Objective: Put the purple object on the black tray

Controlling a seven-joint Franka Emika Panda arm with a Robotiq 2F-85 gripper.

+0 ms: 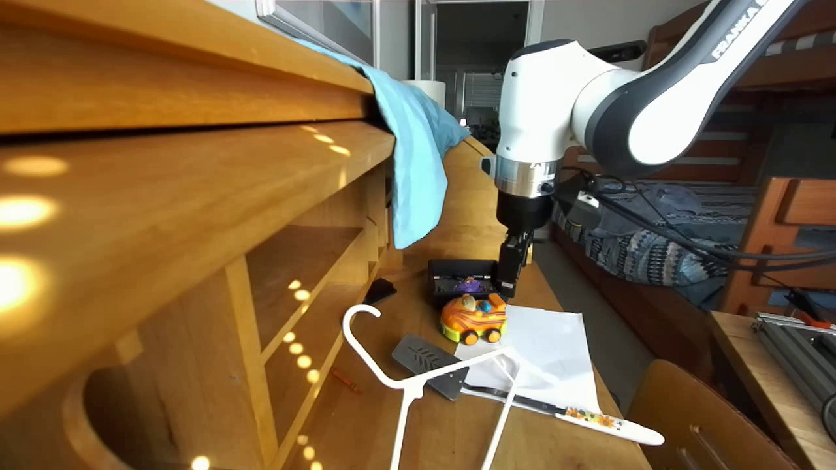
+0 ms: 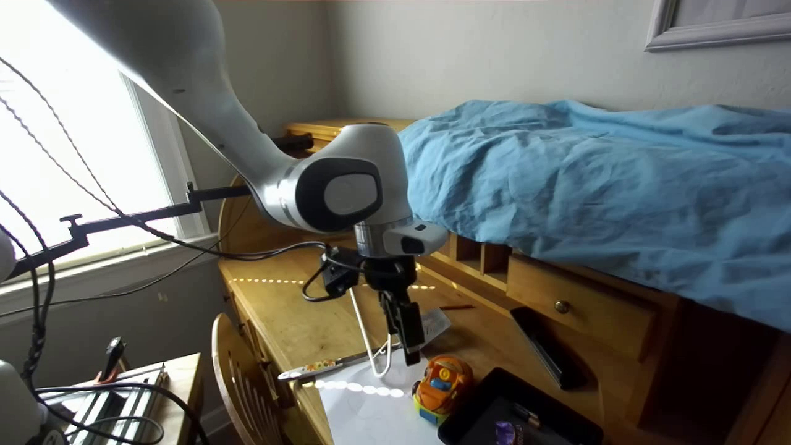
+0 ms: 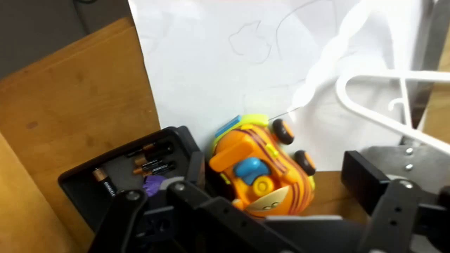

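Gripper [image 3: 279,175] points down above desk [image 2: 303,315], fingers [image 3: 364,181] apart.

- Wooden desk [image 2: 290,315]; a shelved hutch [image 1: 228,189] with a knobbed drawer [image 2: 587,315] along its back edge.
- Slat-backed chair [image 1: 686,401] at the front edge; grey floor [image 1: 610,326] beside that edge, a bunk bed [image 1: 751,173] beyond.
- Bright window [image 2: 105,117] by the front corner; grey wall [image 2: 494,55] behind the back edge, with a framed picture [image 2: 729,25].
- Doorway [image 1: 480,39] past the edge opposite the window.
- Round light spots [image 1: 26,212] on the hutch.
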